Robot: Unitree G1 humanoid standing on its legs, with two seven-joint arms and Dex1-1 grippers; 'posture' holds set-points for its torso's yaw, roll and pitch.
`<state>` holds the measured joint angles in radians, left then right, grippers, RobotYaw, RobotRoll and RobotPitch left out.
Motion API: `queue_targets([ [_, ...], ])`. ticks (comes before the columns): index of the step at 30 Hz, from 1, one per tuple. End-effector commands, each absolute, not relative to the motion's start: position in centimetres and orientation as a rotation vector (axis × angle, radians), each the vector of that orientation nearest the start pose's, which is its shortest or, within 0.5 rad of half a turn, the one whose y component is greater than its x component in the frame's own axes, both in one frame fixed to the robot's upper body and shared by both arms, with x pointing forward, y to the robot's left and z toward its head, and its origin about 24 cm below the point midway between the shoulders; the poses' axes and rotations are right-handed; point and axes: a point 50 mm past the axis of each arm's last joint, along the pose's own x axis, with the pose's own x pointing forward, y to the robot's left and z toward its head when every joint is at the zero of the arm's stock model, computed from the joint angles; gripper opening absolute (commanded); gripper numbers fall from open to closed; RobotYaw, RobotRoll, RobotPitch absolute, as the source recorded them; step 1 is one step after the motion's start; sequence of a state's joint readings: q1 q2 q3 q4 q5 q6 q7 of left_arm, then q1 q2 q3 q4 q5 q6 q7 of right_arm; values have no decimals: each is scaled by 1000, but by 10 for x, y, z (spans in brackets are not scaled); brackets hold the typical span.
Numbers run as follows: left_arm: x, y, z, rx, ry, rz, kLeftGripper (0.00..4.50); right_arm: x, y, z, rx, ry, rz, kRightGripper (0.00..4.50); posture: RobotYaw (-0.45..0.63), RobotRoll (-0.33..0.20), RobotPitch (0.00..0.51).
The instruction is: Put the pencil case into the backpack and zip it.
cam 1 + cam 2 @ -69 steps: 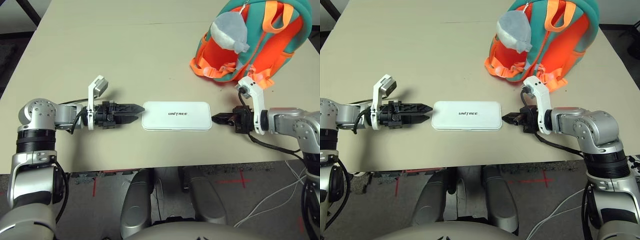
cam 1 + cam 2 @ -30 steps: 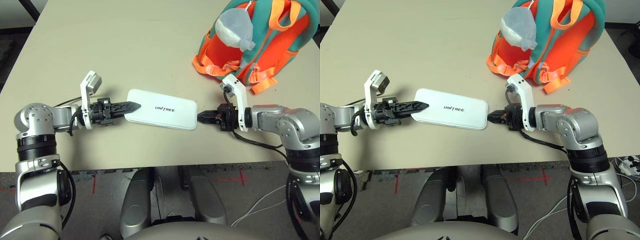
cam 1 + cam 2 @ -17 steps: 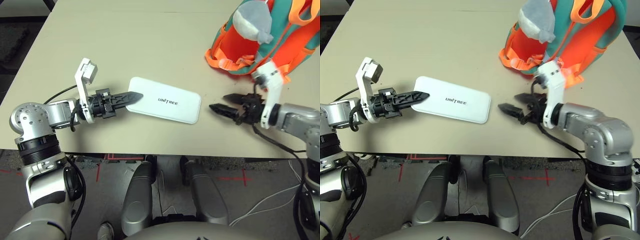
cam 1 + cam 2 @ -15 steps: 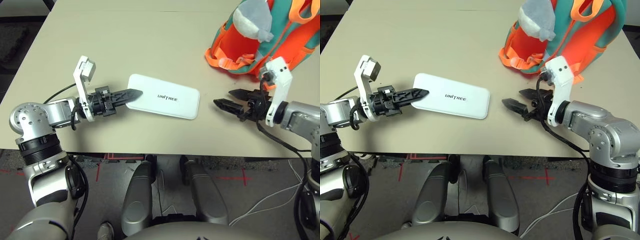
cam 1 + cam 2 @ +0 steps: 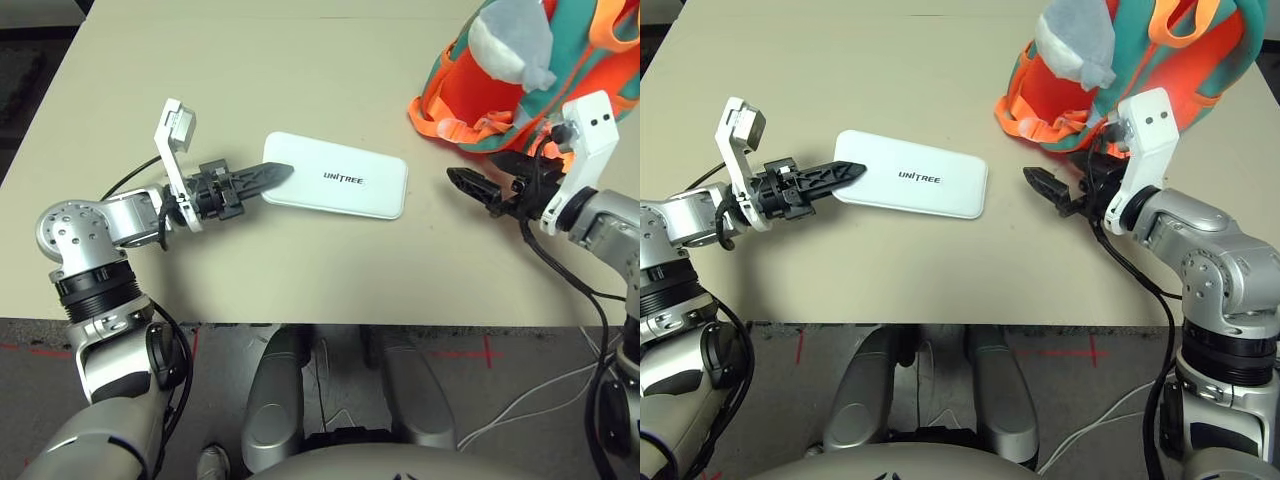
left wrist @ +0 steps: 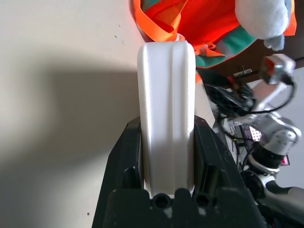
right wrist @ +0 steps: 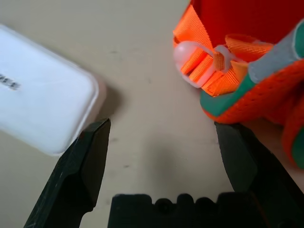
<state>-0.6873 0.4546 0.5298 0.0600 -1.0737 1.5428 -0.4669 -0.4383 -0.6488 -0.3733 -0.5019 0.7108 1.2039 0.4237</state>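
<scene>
pencil case (image 5: pixel 338 187): smooth matt plastic | backpack (image 5: pixel 560 60): soft cloth | table (image 5: pixel 300 60): matt

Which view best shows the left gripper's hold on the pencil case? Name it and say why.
Left wrist view: the pencil case stands edge-on, clamped between the left gripper fingers. Both eye views show the fingers over the case's end from above; the right wrist view catches its far corner.

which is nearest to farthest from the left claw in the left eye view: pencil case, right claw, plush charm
1. pencil case: held at its end by the left claw.
2. right claw: open, past the case's other end, on the right.
3. plush charm: far right, on the backpack.
</scene>
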Motion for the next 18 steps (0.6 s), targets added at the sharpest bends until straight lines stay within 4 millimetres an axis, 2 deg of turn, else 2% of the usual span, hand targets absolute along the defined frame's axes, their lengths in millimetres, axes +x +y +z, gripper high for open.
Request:
queue_targets([
  [1,293,209,195,-683,447,-894,1282,242,-222,231,-42,214,519,4500,-84,0,324],
  [11,303,216,201,-660,428,-872,1282,223,-262,261,-89,336,366,4500,-131,0,311],
  [14,307,216,202,-651,425,-870,1282,228,-267,264,-84,303,298,4500,-131,0,311],
  [18,311,217,204,-638,410,-860,1282,234,-263,257,-60,275,238,4500,-140,0,308],
])
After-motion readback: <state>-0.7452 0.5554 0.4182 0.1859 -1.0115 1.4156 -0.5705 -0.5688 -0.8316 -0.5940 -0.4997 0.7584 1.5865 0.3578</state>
